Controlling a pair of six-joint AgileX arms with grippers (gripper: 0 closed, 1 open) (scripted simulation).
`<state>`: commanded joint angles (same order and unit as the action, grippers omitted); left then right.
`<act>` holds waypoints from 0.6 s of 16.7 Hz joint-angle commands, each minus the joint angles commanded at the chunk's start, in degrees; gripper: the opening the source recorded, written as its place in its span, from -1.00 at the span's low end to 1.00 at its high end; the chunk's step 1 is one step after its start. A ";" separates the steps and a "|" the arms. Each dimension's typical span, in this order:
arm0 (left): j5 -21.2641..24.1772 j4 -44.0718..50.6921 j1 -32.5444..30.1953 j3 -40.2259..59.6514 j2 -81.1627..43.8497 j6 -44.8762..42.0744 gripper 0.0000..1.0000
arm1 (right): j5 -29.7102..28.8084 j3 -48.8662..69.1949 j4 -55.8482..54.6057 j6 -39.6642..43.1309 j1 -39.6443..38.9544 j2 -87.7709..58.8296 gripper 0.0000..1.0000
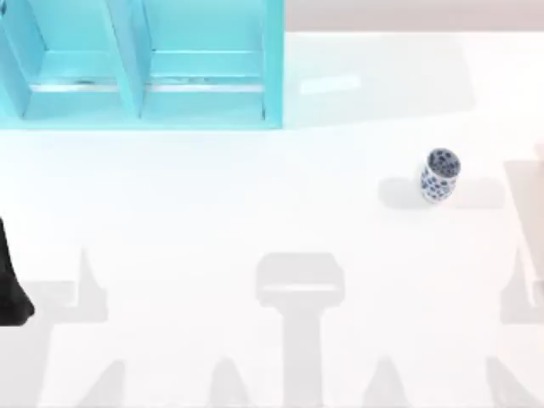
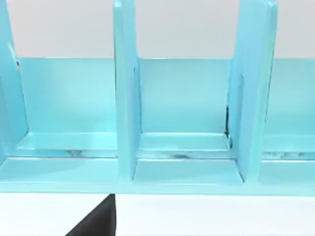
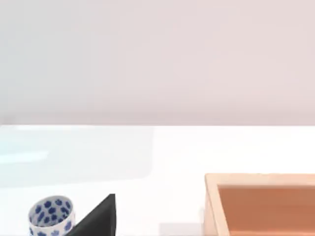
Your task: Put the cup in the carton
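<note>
Standing upright near the table's (image 1: 255, 212) right edge, the cup (image 1: 439, 175) is untouched — the carton (image 3: 261, 204) sits nearby. Left arm (image 1: 13, 285) rests at the left edge; whether either claw is wide or narrow, I cannot tell.

The turquoise partitioned shelf unit (image 1: 144, 64) runs off the top view's upper and left edges. A black arm (image 1: 10, 285) pokes in at the left edge, mostly cropped. In the right wrist view, the orange-brown open box (image 3: 261, 206) and the blue-speckled white cup (image 3: 50, 217) are cut off at the frame's edge.
</note>
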<state>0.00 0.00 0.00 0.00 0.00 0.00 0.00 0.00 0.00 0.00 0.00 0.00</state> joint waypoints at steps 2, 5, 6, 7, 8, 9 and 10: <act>0.00 0.00 0.00 0.00 0.00 0.00 1.00 | 0.00 0.00 0.00 0.00 0.00 0.00 1.00; 0.00 0.00 0.00 0.00 0.00 0.00 1.00 | -0.40 3.32 2.18 -0.21 -0.73 -3.24 1.00; 0.00 0.00 0.00 0.00 0.00 0.00 1.00 | -0.65 5.52 3.63 -0.36 -1.19 -5.38 1.00; 0.00 0.00 0.00 0.00 0.00 0.00 1.00 | -0.93 8.22 5.42 -0.55 -1.75 -8.01 1.00; 0.00 0.00 0.00 0.00 0.00 0.00 1.00 | -1.24 11.46 7.57 -0.79 -2.39 -11.18 1.00; 0.00 0.00 0.00 0.00 0.00 0.00 1.00 | -1.57 15.12 10.01 -1.08 -3.09 -14.79 1.00; 0.00 0.00 0.00 0.00 0.00 0.00 1.00 | -1.89 19.15 12.71 -1.41 -3.83 -18.78 1.00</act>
<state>0.00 0.00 0.00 0.00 0.00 0.00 -1.89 19.15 12.71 -1.41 -3.83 -18.78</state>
